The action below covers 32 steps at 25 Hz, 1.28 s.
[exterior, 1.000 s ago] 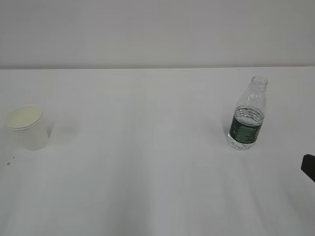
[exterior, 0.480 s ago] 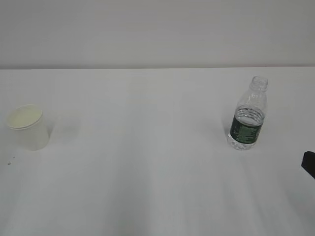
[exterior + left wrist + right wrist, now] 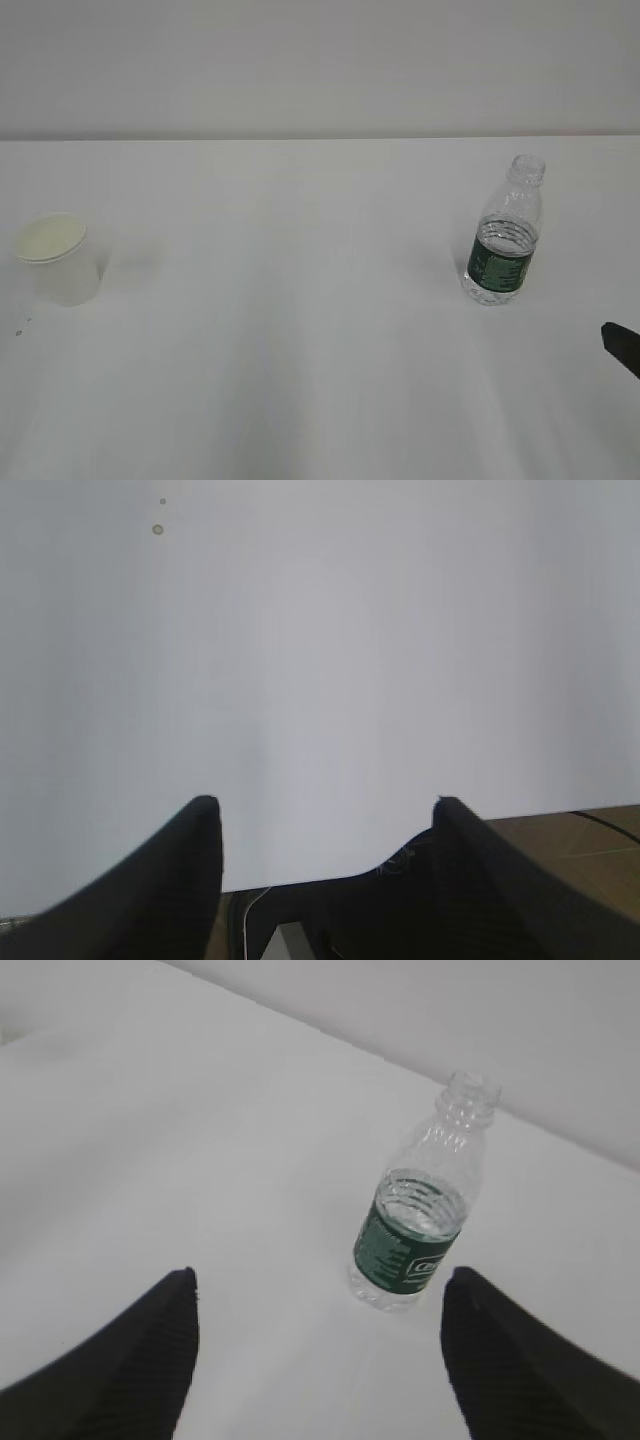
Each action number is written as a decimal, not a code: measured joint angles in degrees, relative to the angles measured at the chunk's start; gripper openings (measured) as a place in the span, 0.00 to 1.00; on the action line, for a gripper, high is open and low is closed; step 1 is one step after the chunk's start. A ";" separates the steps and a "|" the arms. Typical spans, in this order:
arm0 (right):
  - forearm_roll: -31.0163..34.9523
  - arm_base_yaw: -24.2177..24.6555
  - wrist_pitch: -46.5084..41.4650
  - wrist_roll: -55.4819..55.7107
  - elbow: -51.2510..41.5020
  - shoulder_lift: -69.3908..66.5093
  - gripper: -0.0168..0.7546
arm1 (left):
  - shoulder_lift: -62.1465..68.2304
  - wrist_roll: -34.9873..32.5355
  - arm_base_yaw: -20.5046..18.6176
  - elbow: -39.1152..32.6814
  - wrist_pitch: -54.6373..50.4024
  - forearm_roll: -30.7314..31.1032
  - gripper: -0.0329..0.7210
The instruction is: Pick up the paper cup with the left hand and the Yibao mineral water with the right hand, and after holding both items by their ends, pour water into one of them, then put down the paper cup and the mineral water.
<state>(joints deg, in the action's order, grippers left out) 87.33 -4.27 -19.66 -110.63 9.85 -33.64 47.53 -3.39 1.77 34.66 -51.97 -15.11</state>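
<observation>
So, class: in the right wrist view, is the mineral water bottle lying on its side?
No, the mineral water bottle stands upright on the table, uncapped mouth up.

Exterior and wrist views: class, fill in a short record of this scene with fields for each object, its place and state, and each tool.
paper cup: upright, left side of table, untouched
Yibao mineral water: upright, right side, no cap, partly filled
left tool: open, empty, over bare table; cup not in its view
right tool: open, empty, facing the bottle, not touching it
task progress: nothing picked up yet
</observation>
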 joint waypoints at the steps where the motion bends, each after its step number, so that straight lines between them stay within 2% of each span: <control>1: 0.00 0.00 0.37 -3.37 0.08 -0.10 0.76 | 0.00 0.00 0.00 0.00 0.00 0.00 0.68; 15: 0.55 0.00 5.98 -42.82 0.48 -0.10 0.76 | 0.00 0.00 0.00 0.00 0.00 0.00 0.68; 19: 11.18 0.00 9.34 -42.21 1.74 -0.10 0.76 | 0.00 0.00 0.00 0.00 0.15 0.00 0.68; 24: 13.72 0.00 9.66 -21.35 3.20 -0.10 0.76 | 0.22 0.00 0.00 0.00 0.27 0.00 0.68; 27: 14.07 0.00 10.71 -2.76 3.61 -0.10 0.76 | 0.22 0.00 0.00 0.00 0.27 0.00 0.68; 29: 14.16 0.00 11.57 17.42 3.61 -0.10 0.76 | 0.22 0.00 0.00 0.00 0.27 0.00 0.68; 32: 14.43 0.00 11.57 54.50 3.61 -0.10 0.76 | 0.22 0.00 0.00 0.00 0.27 0.00 0.68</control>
<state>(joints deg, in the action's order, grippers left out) 101.76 -4.27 -8.09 -56.13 13.46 -33.74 47.75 -3.39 1.77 34.66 -51.70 -15.11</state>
